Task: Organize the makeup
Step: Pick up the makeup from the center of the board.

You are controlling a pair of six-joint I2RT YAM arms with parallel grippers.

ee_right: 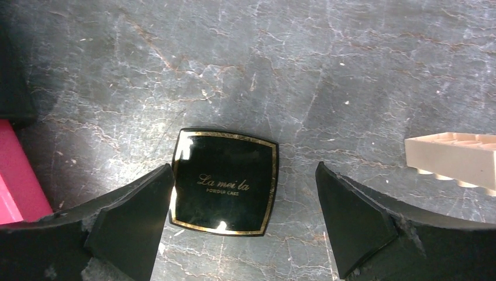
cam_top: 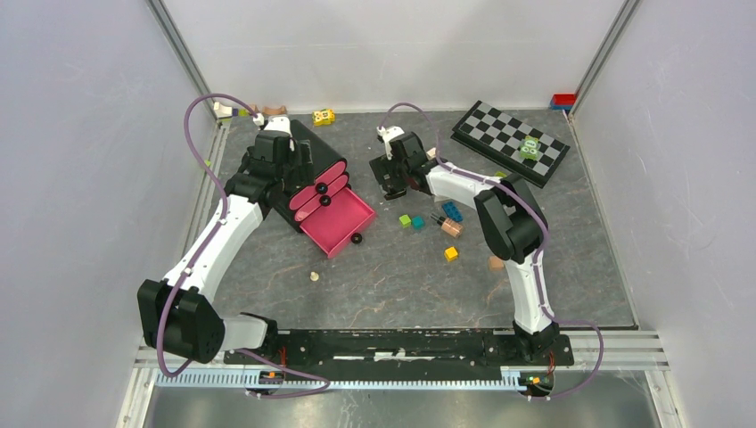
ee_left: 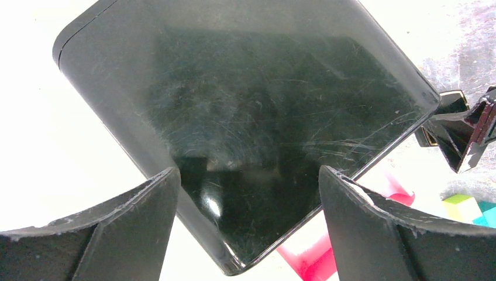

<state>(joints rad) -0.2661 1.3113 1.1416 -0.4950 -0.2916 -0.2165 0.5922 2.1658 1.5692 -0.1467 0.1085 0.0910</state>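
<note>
A black square compact (ee_right: 225, 181) with gold trim and lettering lies flat on the grey table. My right gripper (ee_right: 244, 170) is open and hovers right above it, one finger on each side, not touching; in the top view the right gripper (cam_top: 393, 176) hides the compact. My left gripper (ee_left: 248, 172) is open and empty, close over the glossy black top of the drawer organizer (ee_left: 251, 111), also in the top view (cam_top: 283, 160). A brown lipstick-like tube (cam_top: 447, 225) lies right of the open pink drawer (cam_top: 339, 223). A peach piece (cam_top: 496, 262) lies further right.
Small coloured blocks (cam_top: 452, 211) lie near the tube, with a yellow one (cam_top: 451, 253) nearer. A beige block (ee_right: 453, 157) lies right of the compact. A chessboard (cam_top: 510, 141) is at the back right, a yellow toy (cam_top: 324, 117) at the back wall.
</note>
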